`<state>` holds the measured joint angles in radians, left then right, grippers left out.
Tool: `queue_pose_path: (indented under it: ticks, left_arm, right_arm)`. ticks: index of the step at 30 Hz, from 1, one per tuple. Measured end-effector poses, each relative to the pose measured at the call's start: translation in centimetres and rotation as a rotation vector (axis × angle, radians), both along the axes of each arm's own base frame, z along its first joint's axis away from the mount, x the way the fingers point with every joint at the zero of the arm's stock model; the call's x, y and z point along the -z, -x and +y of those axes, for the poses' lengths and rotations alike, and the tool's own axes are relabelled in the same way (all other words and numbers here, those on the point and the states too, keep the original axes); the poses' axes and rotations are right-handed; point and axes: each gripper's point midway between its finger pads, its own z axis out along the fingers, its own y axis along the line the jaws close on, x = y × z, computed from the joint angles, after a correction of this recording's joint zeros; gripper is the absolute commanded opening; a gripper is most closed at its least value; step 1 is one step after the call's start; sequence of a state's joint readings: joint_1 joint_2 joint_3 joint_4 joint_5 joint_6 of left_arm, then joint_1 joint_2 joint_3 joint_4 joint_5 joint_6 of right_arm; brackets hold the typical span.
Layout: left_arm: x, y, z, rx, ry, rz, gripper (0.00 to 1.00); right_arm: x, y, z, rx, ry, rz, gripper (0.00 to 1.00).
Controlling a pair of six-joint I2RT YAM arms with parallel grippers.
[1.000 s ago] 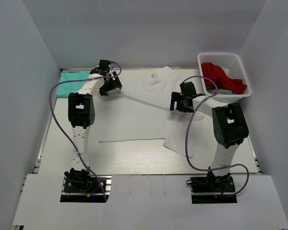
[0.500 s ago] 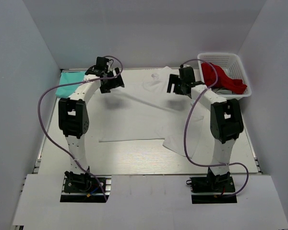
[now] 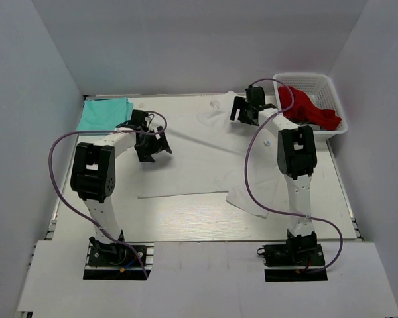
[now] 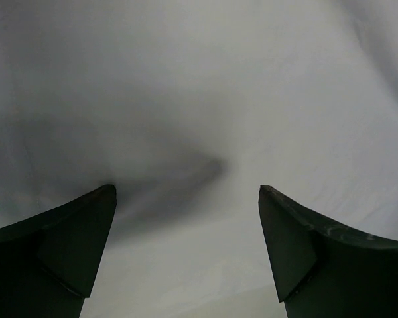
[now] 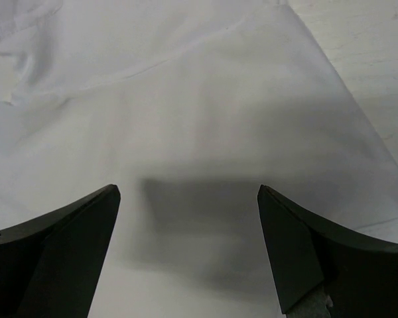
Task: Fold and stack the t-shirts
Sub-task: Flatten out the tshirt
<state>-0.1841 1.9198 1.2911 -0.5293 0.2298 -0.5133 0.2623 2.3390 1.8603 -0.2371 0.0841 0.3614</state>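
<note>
White walls box in the table [image 3: 186,225]. A thin white t-shirt [image 3: 199,165] lies spread on it, limp and light, likely best pinched at an edge. The left gripper [image 3: 151,149] and right gripper [image 3: 242,109] hover above it, jaws wide apart. The mint-teal t-shirt [image 3: 103,114] lies at the far-left corner.

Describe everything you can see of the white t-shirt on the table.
The white t-shirt is thin, plain cloth, spread mostly flat across the middle of the table, what looks like its neck toward the right. Soft creases cross it; its near edge runs straight, and a part at the near right lies rumpled. It is not yet folded. The left gripper and the right gripper stand open over it; neither holds it.
</note>
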Motion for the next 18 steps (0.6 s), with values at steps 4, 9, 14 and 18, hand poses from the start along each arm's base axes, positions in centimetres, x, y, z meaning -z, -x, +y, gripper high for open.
queue_pose_path:
  ticks: [4, 9, 14, 18]
  left_arm:
    - [0.2, 0.3, 0.5, -0.027, 0.012, -0.002, 1.0]
    - [0.2, 0.2, 0.8, -0.046, -0.006, -0.002, 1.0]
    - [0.4, -0.2, 1.4, -0.047, -0.065, 0.025, 1.0]
    - [0.3, -0.7, 2.0, -0.039, -0.108, 0.031, 1.0]
  right_arm:
    - [0.5, -0.6, -1.3, 0.052, -0.017, 0.013, 0.9]
    - [0.5, -1.8, -2.7, 0.108, -0.047, 0.009, 0.9]
    - [0.5, -2.2, -3.3, 0.125, -0.057, 0.007, 0.9]
    - [0.4, -2.0, -2.7, 0.073, -0.058, 0.008, 0.9]
